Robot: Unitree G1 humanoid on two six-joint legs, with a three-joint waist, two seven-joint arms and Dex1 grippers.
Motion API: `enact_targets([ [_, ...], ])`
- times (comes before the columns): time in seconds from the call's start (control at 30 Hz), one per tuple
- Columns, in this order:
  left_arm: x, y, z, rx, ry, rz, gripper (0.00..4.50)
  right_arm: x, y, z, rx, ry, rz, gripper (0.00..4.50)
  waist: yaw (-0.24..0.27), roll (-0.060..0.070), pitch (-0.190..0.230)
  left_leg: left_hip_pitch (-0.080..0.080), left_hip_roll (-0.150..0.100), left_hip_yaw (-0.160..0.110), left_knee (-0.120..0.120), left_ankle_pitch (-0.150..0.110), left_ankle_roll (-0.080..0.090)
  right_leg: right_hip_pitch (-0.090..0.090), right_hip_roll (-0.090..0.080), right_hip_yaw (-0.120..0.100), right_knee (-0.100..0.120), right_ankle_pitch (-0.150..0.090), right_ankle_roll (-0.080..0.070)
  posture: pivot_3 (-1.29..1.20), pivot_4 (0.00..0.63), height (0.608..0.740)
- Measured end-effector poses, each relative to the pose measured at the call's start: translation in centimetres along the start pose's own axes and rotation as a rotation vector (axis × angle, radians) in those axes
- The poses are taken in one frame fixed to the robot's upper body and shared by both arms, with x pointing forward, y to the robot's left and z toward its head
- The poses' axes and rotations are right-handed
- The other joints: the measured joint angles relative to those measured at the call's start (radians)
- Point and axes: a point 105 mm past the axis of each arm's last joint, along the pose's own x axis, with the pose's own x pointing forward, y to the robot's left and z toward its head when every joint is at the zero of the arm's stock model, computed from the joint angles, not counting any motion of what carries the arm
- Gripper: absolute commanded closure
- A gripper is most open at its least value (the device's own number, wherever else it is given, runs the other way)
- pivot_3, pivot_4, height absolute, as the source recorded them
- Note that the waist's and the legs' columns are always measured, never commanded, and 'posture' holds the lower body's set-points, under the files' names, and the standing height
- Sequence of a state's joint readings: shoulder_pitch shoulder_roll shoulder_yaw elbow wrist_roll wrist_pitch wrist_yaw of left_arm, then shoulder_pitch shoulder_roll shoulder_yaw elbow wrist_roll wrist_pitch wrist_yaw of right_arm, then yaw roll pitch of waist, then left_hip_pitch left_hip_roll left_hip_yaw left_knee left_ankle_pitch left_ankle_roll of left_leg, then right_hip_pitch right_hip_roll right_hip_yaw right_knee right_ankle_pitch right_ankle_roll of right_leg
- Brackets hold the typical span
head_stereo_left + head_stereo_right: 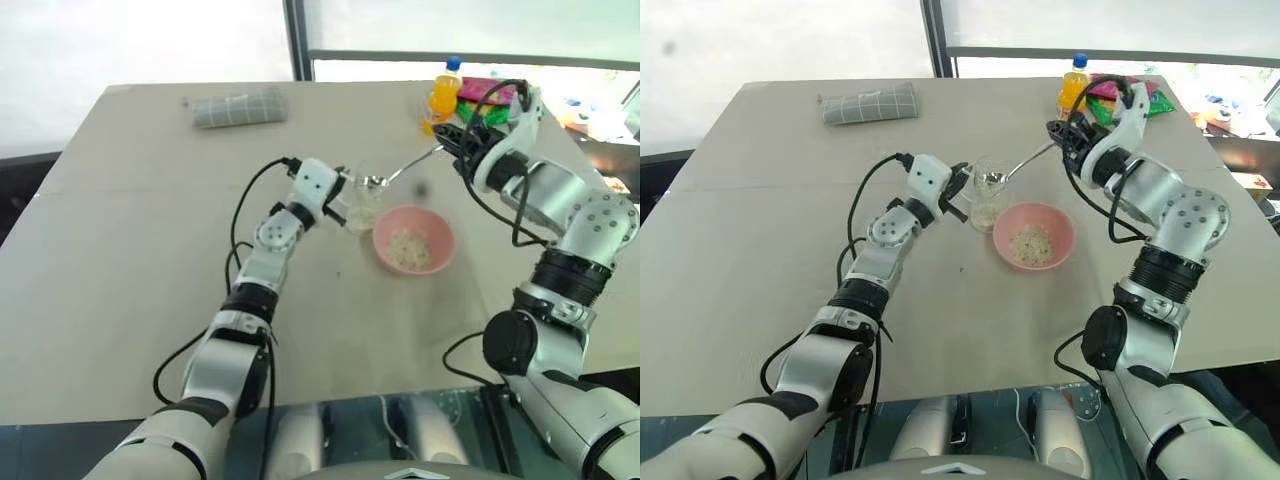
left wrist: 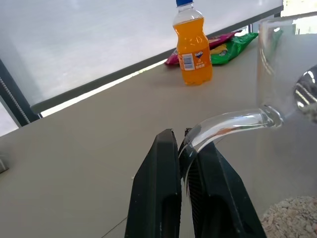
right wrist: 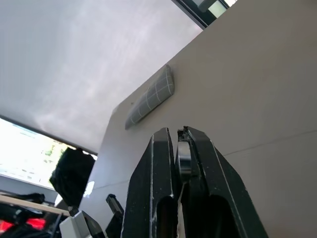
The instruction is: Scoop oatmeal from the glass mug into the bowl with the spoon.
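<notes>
Oatmeal (image 1: 1030,243) is lying as a pale clump inside the pink bowl (image 1: 1057,219), which is sitting on the worktop (image 1: 760,240) just beside the glass mug (image 1: 987,193). More oatmeal is showing at the bottom of the mug in the left wrist view. The mug is standing upright on the worktop, on the robot's left of the bowl and close to its rim.

The left end effector (image 2: 184,140) is pinching the mug's thin curved handle (image 2: 225,122), its two black fingers clenched around the glass with almost no gap between them. The right end effector (image 1: 1062,134) is hanging above the worktop, behind the bowl and to its right, and is clamped on the far end of the spoon (image 1: 1015,169). In the right wrist view its fingers are closed on the slim metal handle. The spoon is slanting down toward the robot's left, its oval head sitting at the mug's mouth, above the oatmeal in the mug and clear of the bowl.

An orange bottle (image 1: 1073,86) is standing at the far edge of the worktop beside some bright snack packets (image 1: 1132,96). A rolled grey cloth (image 1: 870,104) is lying near the far left corner, well apart from the mug and bowl.
</notes>
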State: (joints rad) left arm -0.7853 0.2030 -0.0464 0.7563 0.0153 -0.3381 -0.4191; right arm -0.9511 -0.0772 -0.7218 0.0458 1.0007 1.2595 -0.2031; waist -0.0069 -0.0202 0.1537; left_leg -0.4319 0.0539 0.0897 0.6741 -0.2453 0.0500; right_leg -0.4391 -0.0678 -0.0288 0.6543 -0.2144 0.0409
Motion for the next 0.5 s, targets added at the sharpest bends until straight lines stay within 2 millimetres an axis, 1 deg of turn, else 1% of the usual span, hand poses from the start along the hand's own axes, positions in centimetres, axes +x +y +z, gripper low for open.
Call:
enact_targets([
  [0.27, -0.3, -0.1, -0.2, -0.007, -0.01, 0.005, 4.39, -0.3, -0.9, 0.4, 0.167, -0.031, -0.043, 4.5, -0.001, 0.0, 0.0, 0.0, 0.0, 0.0, 0.0, 0.0, 0.001, 0.0, 0.0, 0.0, 0.0, 0.0, 0.0, 0.0, 0.15, 0.74],
  [0.5, -0.5, 0.0, -0.3, -0.009, -0.01, 0.011, 4.39, -0.7, -1.2, 0.8, 0.259, -0.06, -0.056, 4.5, -0.005, 0.0, 0.0, 0.0, 0.0, 0.0, 0.0, 0.0, 0.001, 0.0, 0.0, 0.0, 0.0, 0.0, 0.0, 0.0, 0.15, 0.74],
])
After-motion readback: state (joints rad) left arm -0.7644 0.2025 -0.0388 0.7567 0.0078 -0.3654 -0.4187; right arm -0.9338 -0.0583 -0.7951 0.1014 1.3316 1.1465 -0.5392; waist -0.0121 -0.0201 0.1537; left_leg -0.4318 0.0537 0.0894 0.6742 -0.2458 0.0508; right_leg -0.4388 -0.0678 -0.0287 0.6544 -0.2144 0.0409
